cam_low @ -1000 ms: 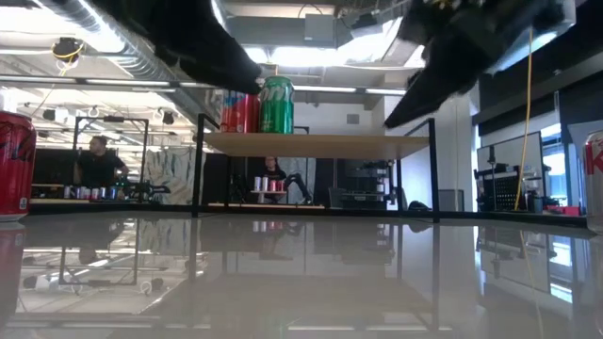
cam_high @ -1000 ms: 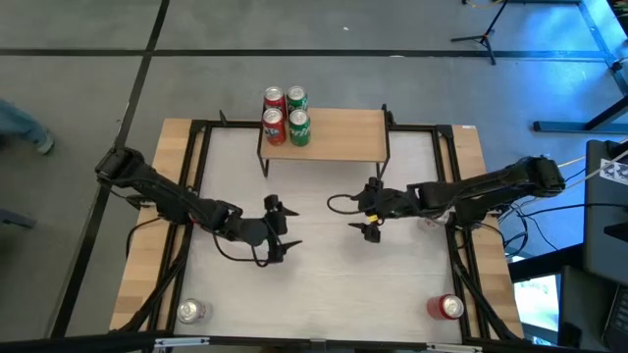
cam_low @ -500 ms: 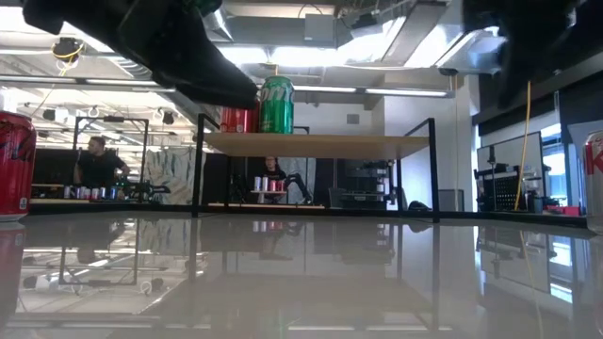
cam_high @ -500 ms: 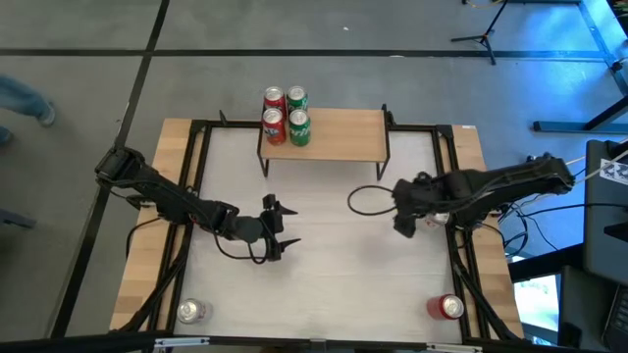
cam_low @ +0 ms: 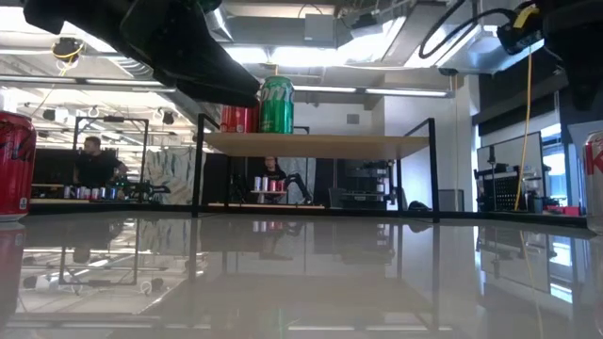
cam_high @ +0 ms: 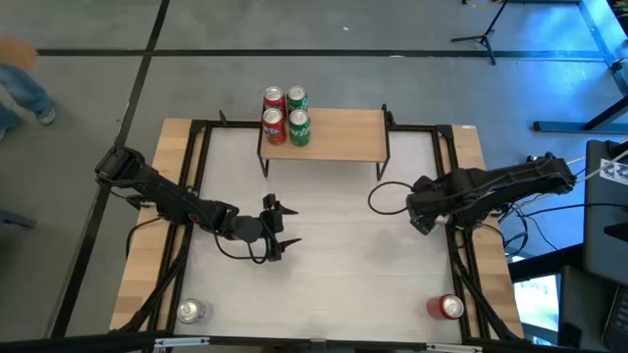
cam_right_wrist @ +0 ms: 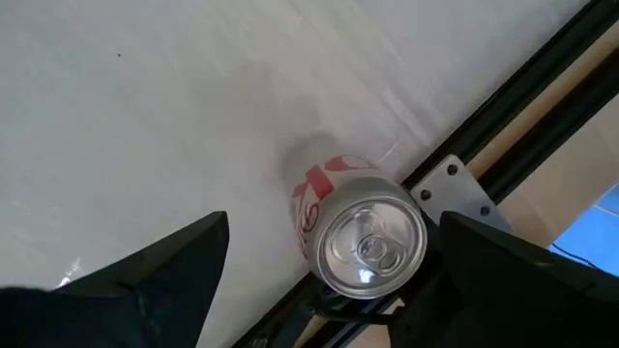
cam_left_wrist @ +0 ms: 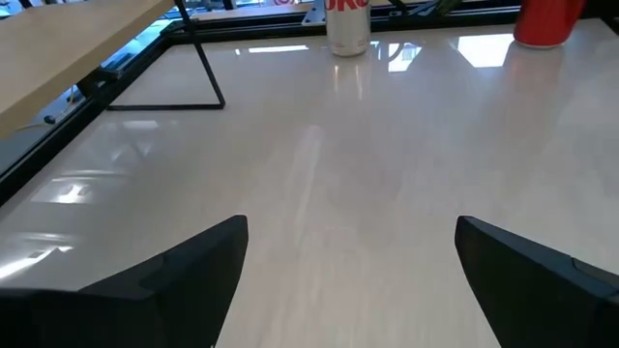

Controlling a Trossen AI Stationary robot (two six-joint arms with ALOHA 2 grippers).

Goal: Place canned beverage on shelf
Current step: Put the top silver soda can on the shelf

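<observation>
- The step in hand appeared to be the approach to a fresh can: the right gripper was poised above an upright red-and-white aluminium beverage can standing on the pale tabletop against the black frame rail on the right side.
- The small light-wood shelf on thin black metal legs stood at the far edge of the table and already carried four upright cans, two red and two green, grouped at its left end; the rest of the board was bare.
- The next move would probably call for lowering the right gripper around the can body, closing on it, then carrying it to the bare part of the shelf.
- Right gripper fingers: spread wide, one to either side of the can, not touching it, holding nothing.
- The left gripper waited over mid-table, its fingers wide apart and empty.
- Two further cans stood at the near corners: a silver-topped one and a red one.
</observation>
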